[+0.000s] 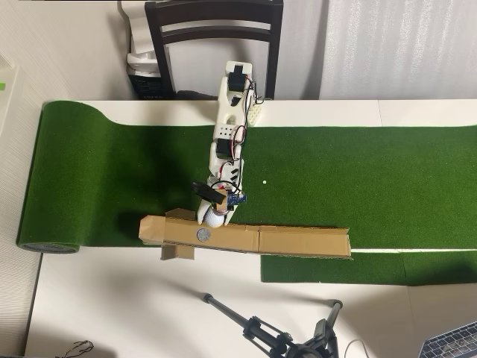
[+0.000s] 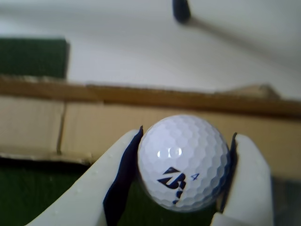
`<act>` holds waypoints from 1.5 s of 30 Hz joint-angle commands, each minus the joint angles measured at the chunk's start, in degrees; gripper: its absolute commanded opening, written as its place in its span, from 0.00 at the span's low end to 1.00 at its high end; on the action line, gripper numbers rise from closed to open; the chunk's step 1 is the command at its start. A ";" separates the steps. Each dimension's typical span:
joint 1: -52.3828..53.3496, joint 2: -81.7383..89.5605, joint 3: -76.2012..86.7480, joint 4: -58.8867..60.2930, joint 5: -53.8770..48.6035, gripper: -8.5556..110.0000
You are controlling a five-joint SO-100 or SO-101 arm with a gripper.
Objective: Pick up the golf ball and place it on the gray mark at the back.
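Currently: carry step. Your gripper (image 2: 184,188) pinches the golf ball (image 2: 183,162) just short of the cardboard strip (image 1: 298,240). Next, you'd centre it over the gray mark (image 1: 202,234), lower, then release.

golf ball (image 2: 183,162) bottom hidden between jaws, tripod (image 1: 287,339) cropped

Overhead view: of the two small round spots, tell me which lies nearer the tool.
The gray mark on the cardboard strip, just below the tool. The tiny white dot sits apart on the green turf, to the right.
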 commanded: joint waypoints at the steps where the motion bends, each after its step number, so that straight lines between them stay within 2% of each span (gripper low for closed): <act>1: -1.14 -2.29 -10.72 -1.32 -0.09 0.26; 14: -1.32 -13.10 -24.79 10.37 -0.09 0.26; 45: -1.23 -14.50 -25.49 9.14 1.76 0.26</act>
